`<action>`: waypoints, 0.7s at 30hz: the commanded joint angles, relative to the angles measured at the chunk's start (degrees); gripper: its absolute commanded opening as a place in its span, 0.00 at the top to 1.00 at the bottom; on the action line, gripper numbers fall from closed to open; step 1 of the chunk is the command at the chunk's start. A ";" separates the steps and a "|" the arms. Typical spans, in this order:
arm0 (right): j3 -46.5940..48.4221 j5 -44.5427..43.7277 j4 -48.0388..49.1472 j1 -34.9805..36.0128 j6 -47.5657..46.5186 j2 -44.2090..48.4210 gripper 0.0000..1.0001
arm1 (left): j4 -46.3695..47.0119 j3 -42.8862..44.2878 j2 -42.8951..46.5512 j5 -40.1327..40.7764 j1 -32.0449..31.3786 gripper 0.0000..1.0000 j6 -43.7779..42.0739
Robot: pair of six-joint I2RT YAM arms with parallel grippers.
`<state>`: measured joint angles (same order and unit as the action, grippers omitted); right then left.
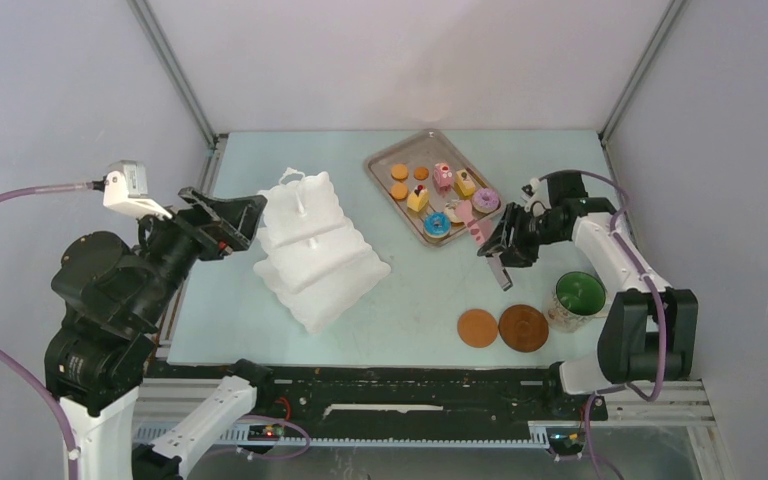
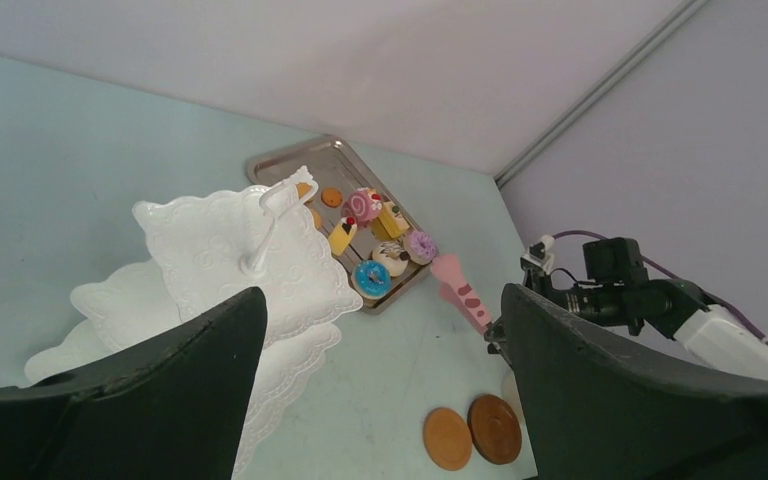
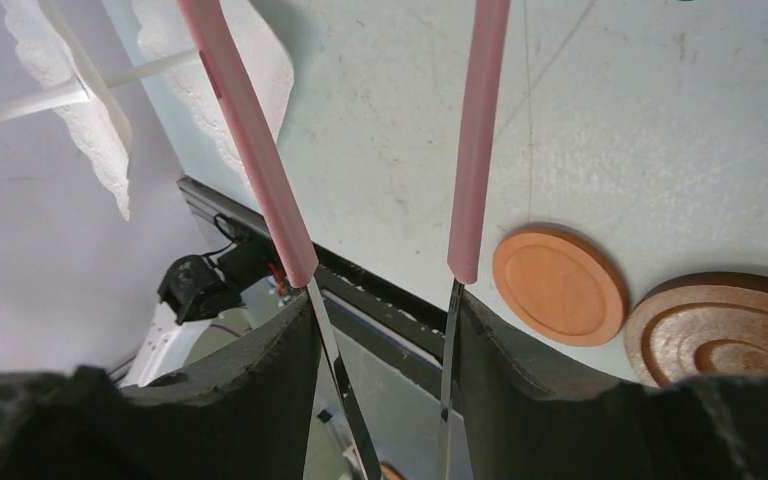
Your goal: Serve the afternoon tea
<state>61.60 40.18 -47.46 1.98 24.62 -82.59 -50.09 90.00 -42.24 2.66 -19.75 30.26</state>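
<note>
Top view: pastries [image 1: 443,177] all sit on the tray [image 1: 430,148]; stand [image 1: 310,255] beside it, bare.
Left wrist: left gripper [image 2: 382,300] jaws spread, empty.
Right wrist: right gripper [image 3: 385,310] pinches pink tongs [image 3: 252,150]; a slack pinch could let them twist.

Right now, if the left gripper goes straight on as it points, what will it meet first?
Probably the white three-tier stand, just ahead of the open left gripper; depth is hard to judge.
</note>
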 commanded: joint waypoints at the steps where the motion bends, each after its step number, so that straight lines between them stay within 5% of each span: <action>1: 3.23 4.11 3.00 -0.31 5.23 -2.51 0.48 | -0.28 0.18 0.61 -1.76 -0.20 0.07 1.03; 21: 18.59 2.32 -0.28 -9.71 2.51 -18.27 0.52 | -8.65 8.56 -4.30 1.34 -1.97 0.06 -11.56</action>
<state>75.59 42.46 -45.89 -6.55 29.61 -98.78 -58.65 97.01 -45.45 2.26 -20.16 22.70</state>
